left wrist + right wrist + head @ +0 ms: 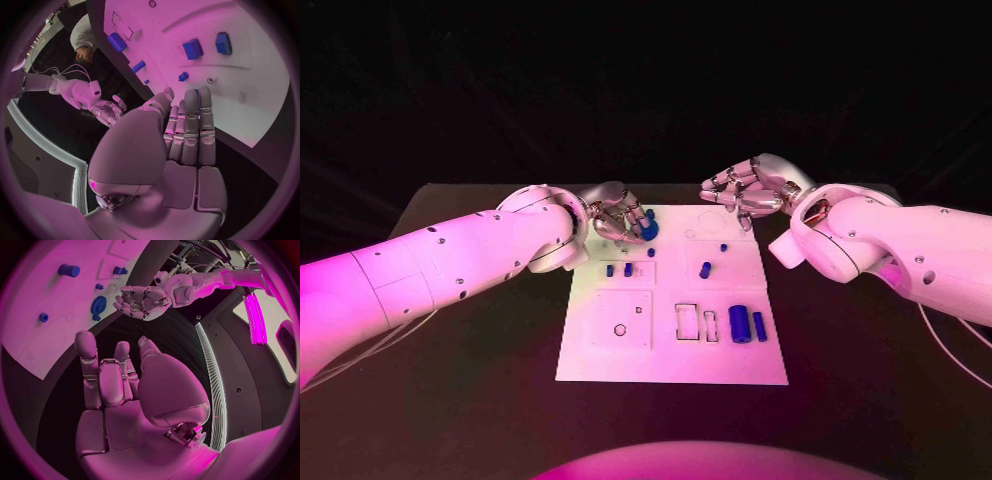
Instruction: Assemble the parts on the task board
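Observation:
The white task board (672, 355) lies in the middle of the black table. My left hand (617, 216) hovers over its far left corner, fingers straight and together, beside a round blue part (648, 228) that also peeks past those fingers (199, 100). In the right wrist view a small gap shows between that part (98, 305) and the left hand (140, 300). My right hand (744, 191) hangs above the board's far right corner, fingers loosely spread, holding nothing. Small blue parts (627, 269) (705, 269) stand mid-board. A thick blue cylinder (738, 323) and a slimmer one (759, 325) lie near the right edge.
Two empty rectangular slots (687, 320) sit left of the cylinders, and small round holes (620, 330) mark the near-left panel. Black table (473, 390) surrounds the board on all sides. Both forearms flank the board's far half.

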Tool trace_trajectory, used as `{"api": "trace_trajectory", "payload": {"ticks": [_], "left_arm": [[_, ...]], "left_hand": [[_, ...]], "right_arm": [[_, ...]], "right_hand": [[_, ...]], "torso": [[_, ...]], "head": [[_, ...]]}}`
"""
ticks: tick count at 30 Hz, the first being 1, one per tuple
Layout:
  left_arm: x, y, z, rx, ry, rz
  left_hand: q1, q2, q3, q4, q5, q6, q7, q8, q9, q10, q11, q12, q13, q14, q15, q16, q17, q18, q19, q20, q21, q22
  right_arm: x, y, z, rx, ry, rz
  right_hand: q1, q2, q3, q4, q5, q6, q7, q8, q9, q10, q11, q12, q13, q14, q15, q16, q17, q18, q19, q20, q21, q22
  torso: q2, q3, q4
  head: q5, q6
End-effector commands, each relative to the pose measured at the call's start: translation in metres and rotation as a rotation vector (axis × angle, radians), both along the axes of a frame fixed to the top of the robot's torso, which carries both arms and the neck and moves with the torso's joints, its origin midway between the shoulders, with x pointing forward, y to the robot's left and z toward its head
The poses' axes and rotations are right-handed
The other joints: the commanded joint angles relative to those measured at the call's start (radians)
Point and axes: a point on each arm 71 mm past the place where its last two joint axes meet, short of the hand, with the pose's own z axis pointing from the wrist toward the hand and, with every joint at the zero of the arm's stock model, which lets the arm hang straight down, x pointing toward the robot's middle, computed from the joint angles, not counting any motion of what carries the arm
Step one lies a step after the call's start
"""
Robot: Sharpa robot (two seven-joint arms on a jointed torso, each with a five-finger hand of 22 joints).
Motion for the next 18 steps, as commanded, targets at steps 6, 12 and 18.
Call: {"api": "trace_trajectory", "payload": {"ticks": [6, 12, 18], "left_arm": [[0.002, -0.016, -0.005, 0.097, -0.112, -0.076], [0.006, -0.022, -0.012, 0.165, -0.104, -0.075], [0.008, -0.027, -0.017, 0.198, -0.094, -0.086]], "left_hand": [[-0.020, -0.014, -0.014, 0.007, -0.007, 0.052, -0.002, -0.031, -0.050, 0.035, 0.000, -0.037, -0.052, 0.055, -0.003, 0.031, 0.003, 0.011, 0.056, -0.003, 0.000, -0.011], [-0.031, -0.014, -0.027, 0.013, -0.008, 0.071, -0.003, -0.051, -0.077, 0.032, 0.000, -0.061, -0.081, 0.107, -0.006, 0.089, 0.026, 0.012, 0.109, -0.007, 0.017, -0.007], [-0.034, -0.011, -0.034, 0.017, -0.008, 0.098, -0.005, -0.060, -0.096, 0.045, -0.002, -0.076, -0.102, 0.177, -0.009, 0.244, 0.158, 0.010, 0.151, -0.011, 0.041, 0.008]], "right_arm": [[-0.001, 0.003, -0.001, -0.002, 0.004, 0.019], [-0.001, 0.003, -0.001, -0.001, 0.004, 0.020], [-0.001, 0.003, -0.001, 0.000, 0.004, 0.022]], "right_hand": [[0.011, 0.006, -0.006, -0.001, 0.008, -0.006, 0.001, 0.006, -0.001, -0.003, -0.001, 0.003, -0.002, -0.005, 0.002, -0.002, 0.000, 0.018, 0.001, 0.000, -0.006, -0.001], [0.012, 0.007, -0.006, -0.001, 0.010, -0.006, 0.001, 0.006, -0.001, -0.003, -0.001, 0.003, -0.002, -0.005, 0.002, -0.003, 0.000, 0.018, 0.001, 0.000, -0.006, -0.002], [0.012, 0.007, -0.006, -0.001, 0.010, -0.006, 0.001, 0.006, -0.001, -0.003, -0.001, 0.003, -0.002, -0.005, 0.002, -0.003, 0.000, 0.018, 0.001, 0.000, -0.006, -0.002]], "torso": [[0.000, 0.0002, 0.0009], [0.000, 0.0008, 0.0006], [-0.001, 0.0004, 0.0013]], "head": [[-0.005, 0.003], [-0.006, 0.004], [-0.009, 0.006]]}}
